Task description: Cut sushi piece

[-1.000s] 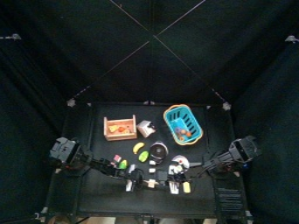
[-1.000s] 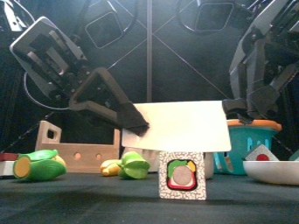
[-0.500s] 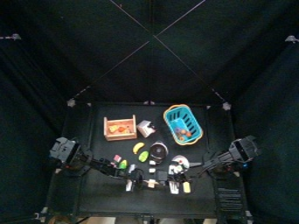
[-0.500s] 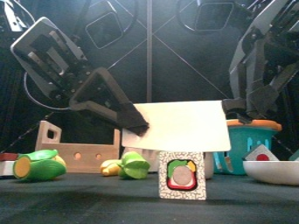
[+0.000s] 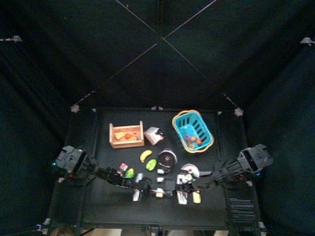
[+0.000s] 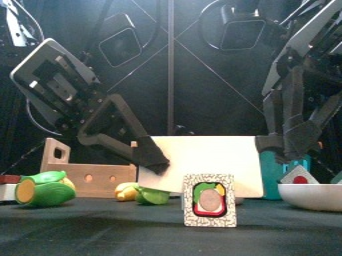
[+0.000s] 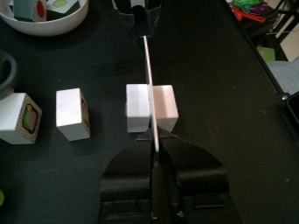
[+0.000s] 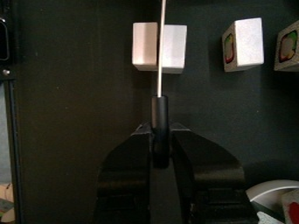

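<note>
A white-sided sushi piece (image 6: 209,198) with a green and red filling stands at the table's front middle. Seen from the wrists, the sushi piece (image 7: 166,107) (image 8: 145,45) has the knife's thin white blade (image 7: 146,70) (image 8: 162,61) down in a slot between two halves. In the front view the blade (image 6: 187,158) stands broadside right behind the front half. My left gripper (image 7: 153,149) (image 6: 154,158) is shut on the blade's end. My right gripper (image 8: 162,131) (image 6: 267,150) is shut on the black handle (image 8: 162,112).
Two more sushi pieces (image 7: 73,114) (image 7: 21,118) stand just behind the cut one. A white bowl (image 6: 314,195) sits at the right, a wooden crate (image 6: 83,175) and green toy vegetables (image 6: 47,188) at the left, and a blue basket (image 5: 192,130) further back.
Both arms have lowered the knife. Its blade hung with its lower edge at the sushi piece's top and now reaches down behind and into it.
</note>
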Robot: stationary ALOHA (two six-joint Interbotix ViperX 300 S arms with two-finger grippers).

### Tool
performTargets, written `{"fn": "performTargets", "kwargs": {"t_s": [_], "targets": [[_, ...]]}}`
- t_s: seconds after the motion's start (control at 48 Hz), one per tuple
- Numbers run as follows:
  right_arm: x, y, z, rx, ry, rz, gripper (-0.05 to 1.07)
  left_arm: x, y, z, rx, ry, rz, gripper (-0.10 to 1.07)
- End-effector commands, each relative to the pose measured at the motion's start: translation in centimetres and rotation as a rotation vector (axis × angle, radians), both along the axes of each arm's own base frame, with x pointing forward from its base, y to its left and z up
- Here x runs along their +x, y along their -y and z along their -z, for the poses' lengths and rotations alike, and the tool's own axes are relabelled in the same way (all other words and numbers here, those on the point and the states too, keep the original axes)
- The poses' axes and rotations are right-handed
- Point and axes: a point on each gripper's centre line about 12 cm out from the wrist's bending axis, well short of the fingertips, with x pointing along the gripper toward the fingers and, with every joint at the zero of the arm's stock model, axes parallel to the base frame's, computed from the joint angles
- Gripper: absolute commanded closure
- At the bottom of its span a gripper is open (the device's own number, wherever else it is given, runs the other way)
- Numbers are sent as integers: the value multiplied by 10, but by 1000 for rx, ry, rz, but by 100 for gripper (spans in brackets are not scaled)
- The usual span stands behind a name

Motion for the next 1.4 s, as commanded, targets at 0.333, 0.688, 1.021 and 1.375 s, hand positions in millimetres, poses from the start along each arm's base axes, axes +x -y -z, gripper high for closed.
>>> {"fn": "performTargets", "kwargs": {"t_s": [0.333, 0.688, 1.021, 1.375], "targets": [[12, -9, 9, 30, -16, 16, 55, -1, -3, 22, -18, -76, -56, 55], [15, -21, 2, 44, 5, -5, 55, -6, 12, 14, -36, -71, -32, 55], [11, -29, 2, 65, -5, -8, 55, -9, 23, 12, -47, -69, -16, 55], [8, -37, 3, 87, -17, -6, 55, -9, 30, 10, -59, -65, -12, 55]]}}
